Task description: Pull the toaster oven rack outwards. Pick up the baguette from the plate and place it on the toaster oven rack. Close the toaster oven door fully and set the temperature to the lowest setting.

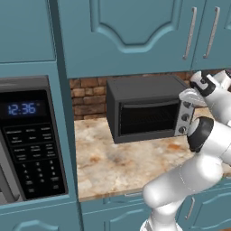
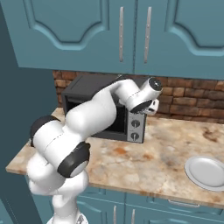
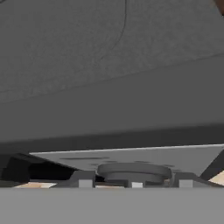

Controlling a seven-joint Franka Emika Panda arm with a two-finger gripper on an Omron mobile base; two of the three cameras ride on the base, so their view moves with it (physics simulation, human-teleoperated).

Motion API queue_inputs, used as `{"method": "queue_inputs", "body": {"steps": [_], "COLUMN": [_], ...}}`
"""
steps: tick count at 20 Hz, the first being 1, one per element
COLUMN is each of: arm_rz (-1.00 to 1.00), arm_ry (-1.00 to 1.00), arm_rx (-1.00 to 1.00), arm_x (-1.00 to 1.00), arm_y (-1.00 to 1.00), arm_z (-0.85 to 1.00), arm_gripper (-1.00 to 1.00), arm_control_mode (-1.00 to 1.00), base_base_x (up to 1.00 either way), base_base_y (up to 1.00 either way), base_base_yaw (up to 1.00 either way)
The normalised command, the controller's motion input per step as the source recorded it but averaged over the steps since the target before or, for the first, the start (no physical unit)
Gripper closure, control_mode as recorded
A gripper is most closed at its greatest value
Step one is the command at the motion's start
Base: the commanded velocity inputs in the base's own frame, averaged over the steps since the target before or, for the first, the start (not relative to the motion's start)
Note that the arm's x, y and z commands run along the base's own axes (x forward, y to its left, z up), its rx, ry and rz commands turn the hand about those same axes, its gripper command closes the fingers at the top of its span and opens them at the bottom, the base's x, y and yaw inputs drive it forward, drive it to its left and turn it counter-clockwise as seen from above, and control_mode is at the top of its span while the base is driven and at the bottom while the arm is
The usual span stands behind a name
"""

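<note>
Marbled counter (image 2: 175,157) under teal cabinets: toaster oven door (image 1: 146,118) shut, plate (image 2: 207,172) bare, gripper (image 3: 133,183) fingers straddling a knob (image 3: 133,171), part-open; temperature setting apparently remains.

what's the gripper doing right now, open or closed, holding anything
gripper: fingers set on either side of a round knob on the toaster oven; whether it grips the knob cannot be told.
</note>
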Motion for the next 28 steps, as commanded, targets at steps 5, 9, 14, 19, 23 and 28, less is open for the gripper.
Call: {"method": "queue_inputs", "body": {"steps": [5, 9, 14, 19, 23, 28], "arm_rz": [0.04, 0.08, 0.15, 0.21, 0.25, 0.32], "arm_ry": [-1.0, -1.0, -1.0, -1.0, -1.0, -0.94], "arm_rx": [-0.28, -0.37, -0.53, -0.61, -0.66, -0.74], "arm_x": [0.0, 0.12, 0.24, 0.28, 0.29, 0.26], "arm_y": [0.36, 0.47, 0.41, 0.22, 0.13, 0.06], "arm_z": [-0.09, -0.2, -0.36, -0.44, -0.46, -0.42], "arm_gripper": [1.0, 1.0, 1.0, 1.0, 1.0, 1.0], "arm_control_mode": [-1.0, -1.0, -1.0, -1.0, -1.0, -1.0], "base_base_x": [0.0, 0.0, 0.0, 0.0, 0.0, 0.0], "base_base_y": [0.0, 0.0, 0.0, 0.0, 0.0, 0.0], "base_base_yaw": [0.0, 0.0, 0.0, 0.0, 0.0, 0.0]}}
